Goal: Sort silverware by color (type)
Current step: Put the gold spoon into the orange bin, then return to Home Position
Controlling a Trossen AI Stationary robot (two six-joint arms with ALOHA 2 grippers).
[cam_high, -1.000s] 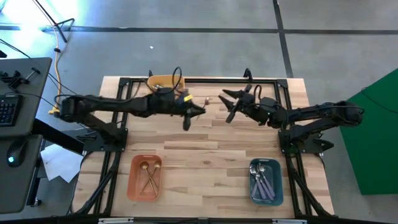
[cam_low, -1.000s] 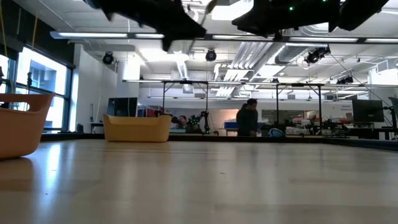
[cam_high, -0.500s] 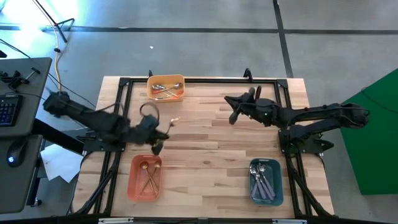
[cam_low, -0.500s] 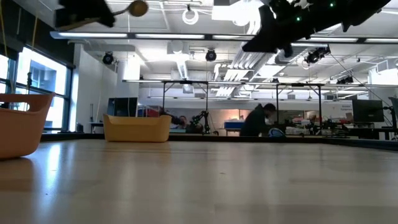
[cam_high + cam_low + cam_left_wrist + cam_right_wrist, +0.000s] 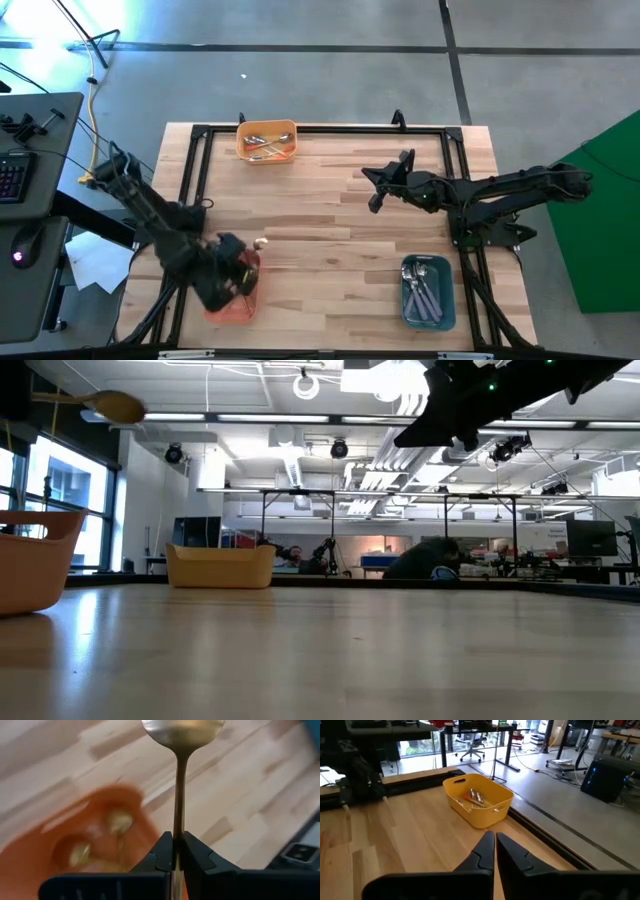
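Left gripper [image 5: 174, 851] clenched on slim gold metal spoon [image 5: 180, 770], held above rounded orange plastic bin [image 5: 232, 290] containing gold spoons. Right gripper [image 5: 495, 842] fingers pressed together, empty, above wood-plank table [image 5: 330, 235].

Two matte black, slender multi-joint arms of a tabletop robot, each built from tubular links with bulkier joint housings. The left gripper [image 5: 175, 855] ends in two black plastic fingers [image 5: 161, 855] with angular, wedge-shaped tips mounted on a flat black crossbar. The right gripper [image 5: 495, 851] carries identical dark fingers [image 5: 482, 854]. Small green indicator lights glow on the arm seen from table height.
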